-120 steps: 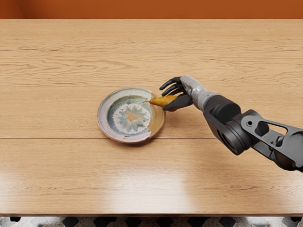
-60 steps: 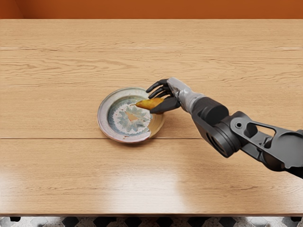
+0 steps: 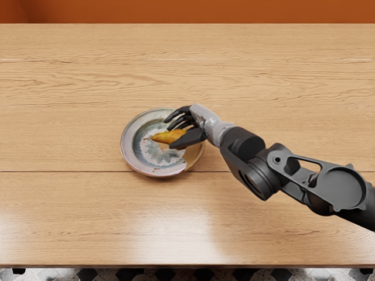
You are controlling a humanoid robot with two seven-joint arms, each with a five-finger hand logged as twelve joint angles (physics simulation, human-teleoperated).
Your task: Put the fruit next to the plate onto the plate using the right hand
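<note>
wood grain, light and warm, runs across the whole worktop (image 3: 88,216), and i see one thin seam (image 3: 70,171) crossing it from left to right just below the middle of the frame. a little left of centre sits the plate (image 3: 125,144). it is round, with a brownish rim and a pale blue-green star pattern inside, and its lower edge reaches just below that seam.

my right arm (image 3: 275,172) comes in from the lower right edge, its dark grey joints large in the foreground, and reaches up and left toward the plate. the right robot hand (image 3: 190,124) is over the plate's right half. its black fingers (image 3: 177,119) curl over the top and the thumb (image 3: 184,140) sits underneath, pinching the fruit (image 3: 166,137) between them.

the fruit is orange-yellow, long and tapered, with its pointed end aimed left toward the middle of the plate. it is inside the rim, over the patterned part, right of the plate's centre. i cannot tell from this view whether it touches the plate or hangs just over it.

along the top of the frame runs an orange wall (image 3: 205,10). at the very bottom, a strip of dark and pale checked floor (image 3: 176,274) shows beneath the worktop's front edge.
</note>
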